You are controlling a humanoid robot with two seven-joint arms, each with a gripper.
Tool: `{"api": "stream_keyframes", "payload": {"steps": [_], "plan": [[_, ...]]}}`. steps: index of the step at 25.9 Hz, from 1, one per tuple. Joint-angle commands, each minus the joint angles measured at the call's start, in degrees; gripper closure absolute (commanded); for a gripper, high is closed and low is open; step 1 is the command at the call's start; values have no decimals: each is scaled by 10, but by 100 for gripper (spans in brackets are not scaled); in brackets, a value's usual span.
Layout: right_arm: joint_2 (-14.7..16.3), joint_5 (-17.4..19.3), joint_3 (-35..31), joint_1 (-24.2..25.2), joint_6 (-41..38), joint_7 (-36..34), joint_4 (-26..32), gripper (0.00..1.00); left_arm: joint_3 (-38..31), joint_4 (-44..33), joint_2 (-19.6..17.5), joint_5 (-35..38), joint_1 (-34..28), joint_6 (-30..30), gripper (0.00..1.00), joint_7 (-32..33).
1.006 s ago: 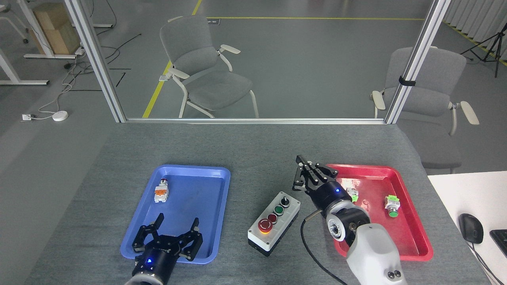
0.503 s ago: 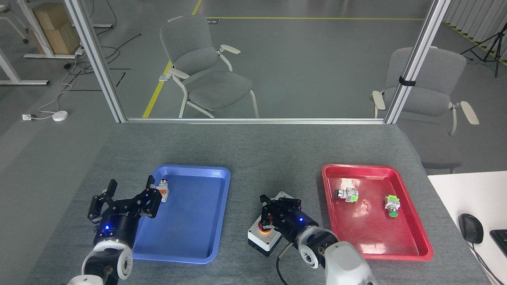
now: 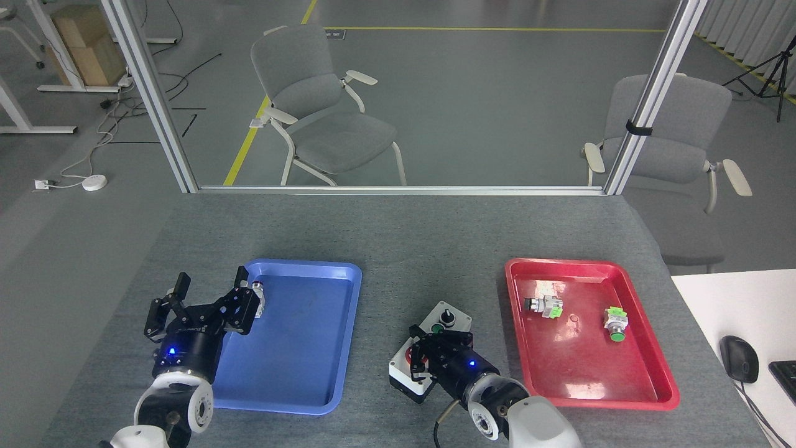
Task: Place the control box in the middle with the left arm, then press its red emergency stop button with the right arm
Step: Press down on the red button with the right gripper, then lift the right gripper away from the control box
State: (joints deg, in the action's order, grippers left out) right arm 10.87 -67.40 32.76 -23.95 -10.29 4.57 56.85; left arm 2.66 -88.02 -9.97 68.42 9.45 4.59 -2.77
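The left gripper (image 3: 210, 295) hangs over the left edge of the blue tray (image 3: 336, 274), with its two black fingers spread wide and nothing between them. In the picture, one finger overlaps the small white-and-orange switch part (image 3: 257, 292), which lies in the far left corner of that tray; I cannot tell how high above it the finger is, or if they touch. If this arm goes down, it could knock this part or catch the tray rim and push the tray.

More to the right, the control box (image 3: 435, 336) lies on the dark grey table (image 3: 398, 230), between the two trays, so it seems to be in the middle already. It lies at an angle, with the black knob at the far end.

The right gripper (image 3: 426, 354) is over the near end of the box, with its fingers drawn close together and holding nothing. Only a small part of the red emergency stop button (image 3: 410, 356) shows beside the fingertips, so I cannot tell if they touch it. The danger here, in my judgement, is a press that is not centred: the fingers could slide off the round head, or land on the smaller red button next to it. The box is loose on the fabric, and a push from the side could also shift or tip it.

On the far right, the red tray (image 3: 647, 398) holds two small switch parts, well apart from both arms.
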Motion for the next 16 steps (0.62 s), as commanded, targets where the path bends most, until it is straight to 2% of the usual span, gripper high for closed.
{"api": "stream_keyframes", "payload": {"steps": [1, 6, 7, 8, 9, 12, 14, 16], "plan": [[-3, 1, -3, 0, 1, 11, -2, 100, 0, 2, 0, 0, 3, -31, 1, 5], [-9, 10, -22, -5, 9, 4, 6, 100, 0, 5, 0, 1, 1, -32, 1, 4], [-13, 10, -45, -10, 9, 4, 9, 80, -1, 5, 0, 1, 1, -33, 1, 4], [-13, 15, -79, -14, 9, 4, 9, 37, -1, 5, -1, 1, 0, -33, 1, 2], [-15, 24, -122, -22, 7, 3, 10, 0, -1, 5, -1, 1, 0, -33, 1, 2], [-15, 84, -221, -28, -6, -3, 20, 0, -1, 5, -1, 1, -3, -33, 1, 2], [-7, 125, -255, -29, -27, -3, 21, 0, -1, 5, -1, 0, -10, -34, 1, 0], [0, 150, -276, -27, -47, -6, 20, 0, 0, 5, 0, 0, -23, -34, 1, 0]]}}
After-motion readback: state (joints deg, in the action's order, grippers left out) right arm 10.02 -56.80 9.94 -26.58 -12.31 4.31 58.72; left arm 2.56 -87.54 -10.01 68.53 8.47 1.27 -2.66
